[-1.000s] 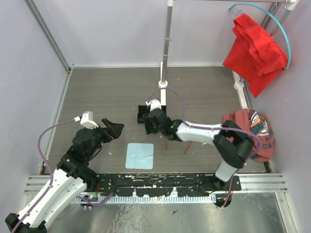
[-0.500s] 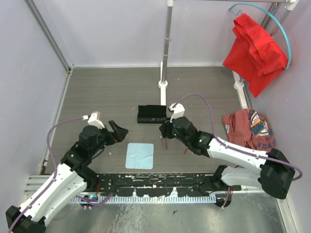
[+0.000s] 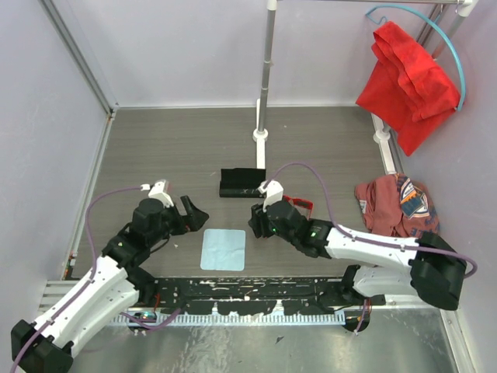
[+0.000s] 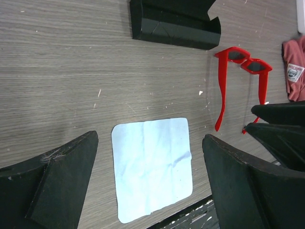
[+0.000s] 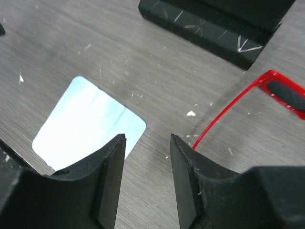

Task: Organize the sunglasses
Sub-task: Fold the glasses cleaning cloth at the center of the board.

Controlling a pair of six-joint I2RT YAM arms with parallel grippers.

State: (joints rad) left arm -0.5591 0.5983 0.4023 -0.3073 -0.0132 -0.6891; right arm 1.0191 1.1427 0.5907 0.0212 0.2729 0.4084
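Observation:
The red sunglasses (image 3: 300, 203) lie open on the table, right of the black case (image 3: 241, 183). In the left wrist view their front (image 4: 244, 59) points away and the long arms run toward me. The pale blue cloth (image 3: 223, 249) lies flat in front of the case. My left gripper (image 3: 194, 214) is open and empty, just left of the cloth, which shows between its jaws (image 4: 148, 138). My right gripper (image 3: 256, 221) is open and empty, low over bare table between the cloth (image 5: 86, 121) and one sunglasses arm (image 5: 224, 114). The right forearm hides part of the sunglasses from above.
A metal pole on a white base (image 3: 260, 136) stands behind the case. A red garment (image 3: 408, 74) hangs at the back right, and a reddish printed one (image 3: 400, 206) lies at the right edge. A black rail (image 3: 256, 291) runs along the near edge.
My right gripper has pulled back from the case toward me and now sits by the cloth's right edge. My left gripper has shifted right and nearer, toward the cloth. The sunglasses' front is now uncovered.

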